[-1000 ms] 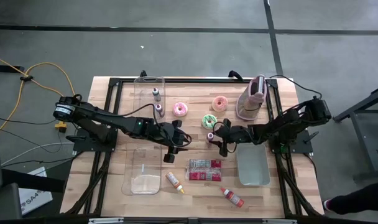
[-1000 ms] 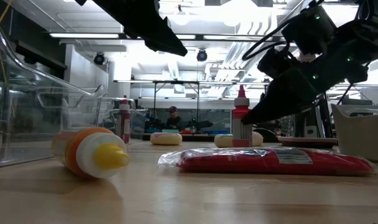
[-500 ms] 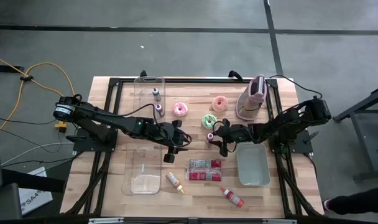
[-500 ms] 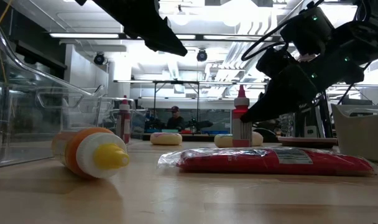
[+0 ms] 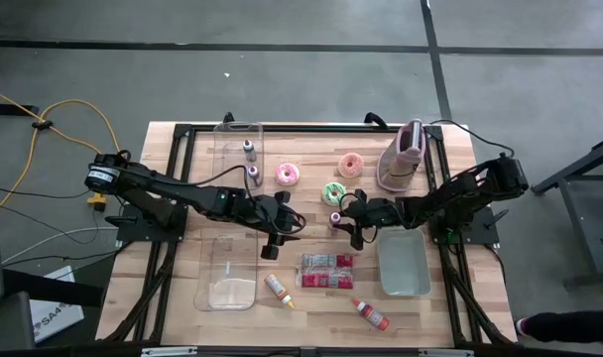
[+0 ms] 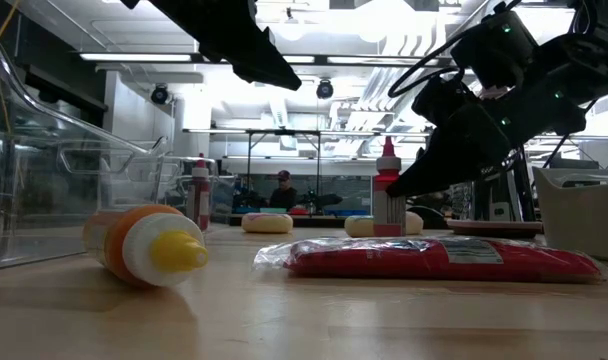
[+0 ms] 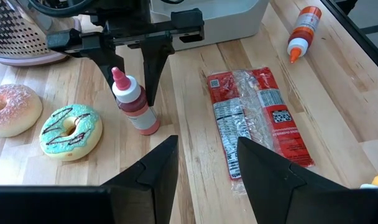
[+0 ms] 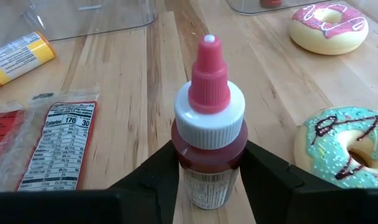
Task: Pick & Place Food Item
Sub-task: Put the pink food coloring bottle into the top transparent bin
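Note:
A small red sauce bottle with a pink nozzle and a white collar stands upright on its base on the wooden table, near the middle. My right gripper comes at it from the table's right and is shut on it; the left wrist view shows that gripper astride the bottle. My left gripper hangs open above the table, left of the bottle, with nothing between its fingers. A green-iced donut lies beside the bottle. My right gripper pinches the bottle's red body just below the white collar between its two fingers, one on each side. The fingers come slanting down from the table's right. The bottle stands upright with its base on the table.
A red food packet and two orange squeeze bottles lie toward the near edge. Pink and peach donuts lie farther back. Clear tubs are on the left, a grey bin on the right.
In the low view my right gripper's fingers have drawn in a little on the red bottle, which stays upright where it stood.

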{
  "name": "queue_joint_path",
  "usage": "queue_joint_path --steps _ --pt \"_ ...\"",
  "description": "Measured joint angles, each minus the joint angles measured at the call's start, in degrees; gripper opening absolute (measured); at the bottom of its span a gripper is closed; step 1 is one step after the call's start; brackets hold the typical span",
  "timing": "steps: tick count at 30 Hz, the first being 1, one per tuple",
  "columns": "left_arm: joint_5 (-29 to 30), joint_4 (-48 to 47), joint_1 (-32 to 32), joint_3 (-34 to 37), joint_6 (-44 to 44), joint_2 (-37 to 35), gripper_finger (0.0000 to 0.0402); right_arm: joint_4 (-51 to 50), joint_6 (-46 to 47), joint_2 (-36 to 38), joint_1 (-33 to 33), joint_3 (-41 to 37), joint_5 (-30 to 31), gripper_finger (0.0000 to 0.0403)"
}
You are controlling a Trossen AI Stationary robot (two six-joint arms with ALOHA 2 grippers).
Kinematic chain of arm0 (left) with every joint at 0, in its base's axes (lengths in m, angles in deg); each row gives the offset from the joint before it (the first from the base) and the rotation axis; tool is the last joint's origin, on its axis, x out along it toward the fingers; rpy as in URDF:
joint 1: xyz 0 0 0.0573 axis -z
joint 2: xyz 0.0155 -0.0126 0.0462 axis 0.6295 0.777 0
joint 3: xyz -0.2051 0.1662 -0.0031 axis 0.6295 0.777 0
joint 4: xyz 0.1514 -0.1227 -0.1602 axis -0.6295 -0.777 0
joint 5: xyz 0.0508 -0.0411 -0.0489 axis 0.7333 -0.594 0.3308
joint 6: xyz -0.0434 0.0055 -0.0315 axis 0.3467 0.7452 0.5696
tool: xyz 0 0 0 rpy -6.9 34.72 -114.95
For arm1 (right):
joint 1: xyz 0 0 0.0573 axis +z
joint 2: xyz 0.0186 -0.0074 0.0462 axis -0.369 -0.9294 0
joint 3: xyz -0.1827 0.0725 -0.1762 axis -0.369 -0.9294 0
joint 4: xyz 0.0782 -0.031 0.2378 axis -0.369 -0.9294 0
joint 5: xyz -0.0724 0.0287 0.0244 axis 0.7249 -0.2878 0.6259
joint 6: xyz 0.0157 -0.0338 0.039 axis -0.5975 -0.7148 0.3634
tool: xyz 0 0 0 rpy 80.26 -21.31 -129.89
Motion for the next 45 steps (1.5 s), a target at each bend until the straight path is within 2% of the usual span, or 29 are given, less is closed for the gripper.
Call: queue_joint_path --steps 8,18,23,31,35,45 --pt "0.0 0.0 0.0 0.0 0.0 0.0 0.0157 0.5 0.0 0.0 0.1 0.6 -0.3 0.0146" --pt "0.0 1.6 0.0 0.0 -2.7 0.0 0.0157 -4.6 -0.4 0.1 0.8 6.8 -4.9 0.0131" --pt "0.0 3.4 -0.5 0.0 -1.1 0.0 0.0157 -10.5 -2.2 0.1 2.3 10.9 -4.6 0.0130" --pt "-0.2 3.4 -3.8 0.0 5.9 0.0 0.0157 -14.0 -3.7 0.1 4.3 15.7 -4.5 0.0130" --pt "-3.6 3.4 -5.2 0.0 6.3 0.0 0.0157 -15.1 -4.9 0.1 5.0 17.0 -4.4 0.0130" --pt "-5.2 4.0 -5.7 0.0 5.4 0.0 0.0212 -15.1 -6.8 0.1 5.0 18.6 -2.9 0.0130"
